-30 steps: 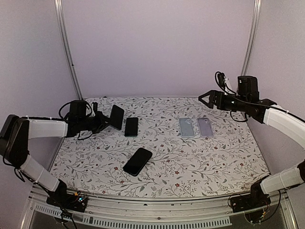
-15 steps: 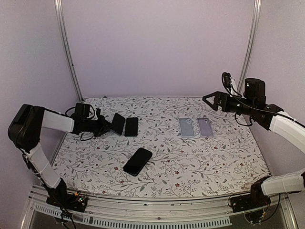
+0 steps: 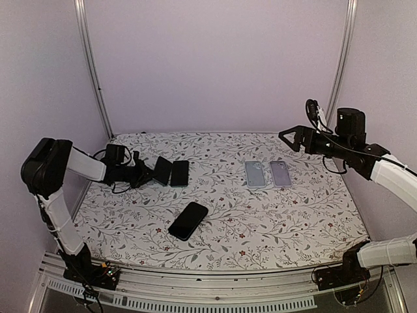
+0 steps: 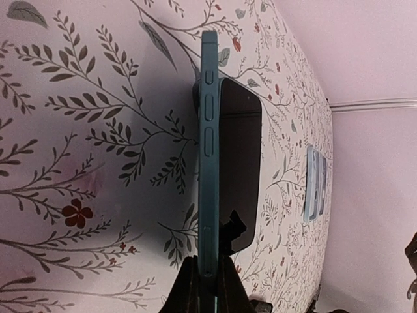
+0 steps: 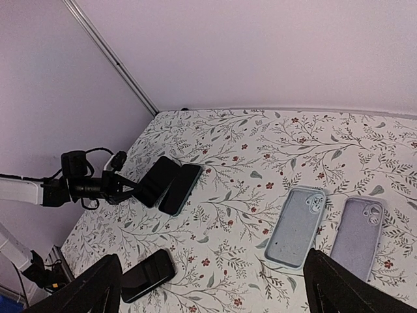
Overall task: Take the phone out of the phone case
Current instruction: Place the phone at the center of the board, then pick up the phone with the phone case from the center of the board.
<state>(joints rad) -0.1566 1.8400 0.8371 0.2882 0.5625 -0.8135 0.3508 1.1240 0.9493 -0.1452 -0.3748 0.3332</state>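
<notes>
Pinches, at 9 o'clock of the floral-print table point(image 3: 273, 222), a slim teal-edged dark phone in the closed left gripper point(image 3: 147, 175), tilted on edge. Shows just beside it a flat black teal-rimmed phone point(image 3: 179, 173), a glossy black phone point(image 3: 187, 220) toward 6 o'clock, then a pale blue case point(image 3: 255, 174) and a lilac case point(image 3: 281, 173) toward 2 o'clock. Holds the right gripper point(image 3: 290, 137) spread wide, airborne, at 3 o'clock.

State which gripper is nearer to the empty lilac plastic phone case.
Right. The right gripper hangs open, raised, near the lilac case; the left gripper, pinching a teal-edged phone, is far to its left.
</notes>
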